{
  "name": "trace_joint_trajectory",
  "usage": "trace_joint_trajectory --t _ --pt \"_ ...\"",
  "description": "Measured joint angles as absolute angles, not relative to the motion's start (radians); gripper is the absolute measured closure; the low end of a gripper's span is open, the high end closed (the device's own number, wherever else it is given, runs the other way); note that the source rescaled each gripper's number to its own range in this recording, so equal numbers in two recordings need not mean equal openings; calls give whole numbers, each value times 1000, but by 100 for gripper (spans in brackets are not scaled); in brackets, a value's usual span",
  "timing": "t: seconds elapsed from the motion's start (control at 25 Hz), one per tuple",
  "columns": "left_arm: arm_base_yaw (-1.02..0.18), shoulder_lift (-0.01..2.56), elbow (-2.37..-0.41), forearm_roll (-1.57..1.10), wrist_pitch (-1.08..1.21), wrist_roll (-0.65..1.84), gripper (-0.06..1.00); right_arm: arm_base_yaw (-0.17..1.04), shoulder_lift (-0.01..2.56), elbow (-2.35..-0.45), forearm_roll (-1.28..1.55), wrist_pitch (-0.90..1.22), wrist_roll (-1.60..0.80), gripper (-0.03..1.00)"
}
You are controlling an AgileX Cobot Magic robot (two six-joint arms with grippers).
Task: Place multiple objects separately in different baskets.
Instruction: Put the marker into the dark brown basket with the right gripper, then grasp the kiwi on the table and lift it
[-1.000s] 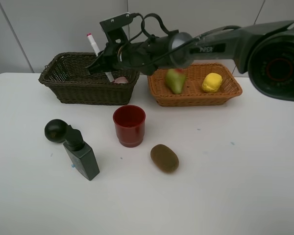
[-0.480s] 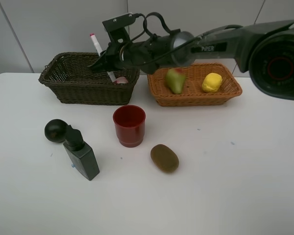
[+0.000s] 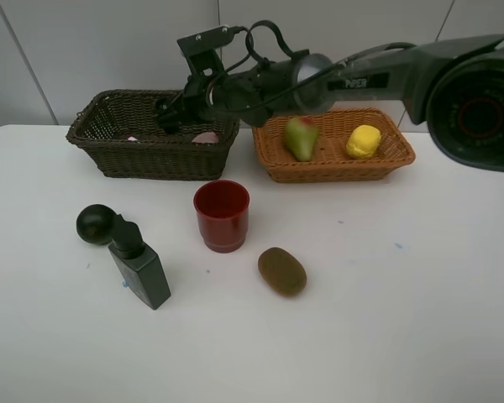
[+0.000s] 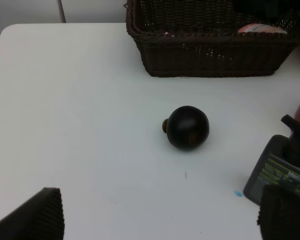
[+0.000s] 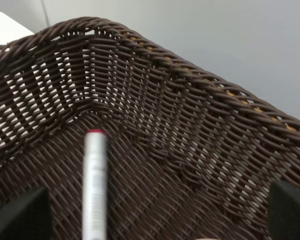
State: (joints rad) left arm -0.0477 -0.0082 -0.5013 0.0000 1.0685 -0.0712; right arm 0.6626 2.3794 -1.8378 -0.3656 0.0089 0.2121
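Entry: pink-white marker point(image 5: 95, 185). It lay loose on the woven floor of the dark brown basket point(image 3: 151, 159), with the small pink bottle point(image 3: 206, 137) in the same basket. The right claw point(image 3: 166, 113) hung over it with jaws spread wide, gripping nothing. The marker was judged light, stiff and smooth-barrelled, so liable to roll, and best pinched across mid-barrel.

The green-red pear point(image 3: 300, 138) and yellow lemon point(image 3: 363, 141) sat in the orange-tan basket point(image 3: 336, 168). Four items were left on the counter point(image 3: 403, 319):
- The brown kiwi point(image 3: 281, 271) was judged firm, its rough skin giving purchase, and best taken across the short axis.
- The red cup point(image 3: 222, 215) stood upright. It was judged rigid and light, with its wall the likeliest hold, one finger inside.
- The dark round fruit point(image 3: 96, 223) was judged glossy and apt to slip or roll, and best taken across the widest part.
- The dark green bottle point(image 3: 141, 269) stood upright near that fruit. It was judged hard, flat-sided and possibly the heaviest, and best taken across the body.

The left claw point(image 4: 156, 217) hung over the counter near the round fruit, jaws wide and empty.
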Motion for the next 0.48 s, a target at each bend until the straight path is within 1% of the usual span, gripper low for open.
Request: trace_joint_trajectory --t 0.12,0.48 --pt "-48 -8 -501 0 1069 -71 -6 663 2379 -1838 -366 16 212 1" --pt "-48 -8 -501 0 1069 -71 -6 663 2372 -1839 -366 75 212 1"
